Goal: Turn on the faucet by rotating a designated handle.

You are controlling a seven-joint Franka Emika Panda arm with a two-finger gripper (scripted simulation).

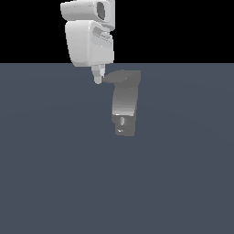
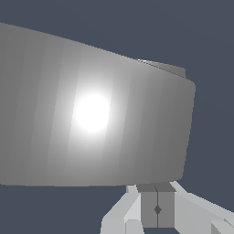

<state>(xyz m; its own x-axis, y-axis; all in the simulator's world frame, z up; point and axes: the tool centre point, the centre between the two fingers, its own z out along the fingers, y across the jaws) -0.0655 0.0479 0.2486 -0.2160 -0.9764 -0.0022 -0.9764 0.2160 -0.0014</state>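
Observation:
The faucet (image 1: 124, 104) is a grey curved upright column standing on the dark floor, with a blocky slotted lower end. Its handle (image 1: 117, 77), a thin dark-grey lever, sticks out from the top toward the exterior view's left and tapers to a point. My gripper (image 1: 98, 77) hangs from the white arm right beside that pointed tip, at the same height; I cannot tell whether it touches. In the wrist view the faucet's shiny curved body (image 2: 91, 114) fills most of the picture. The gripper (image 2: 157, 209) shows its two pads pressed together with nothing between them.
The white arm (image 1: 89, 39) comes down from above, on the exterior view's left of the faucet. A flat dark blue-grey floor (image 1: 55, 173) spreads around the faucet.

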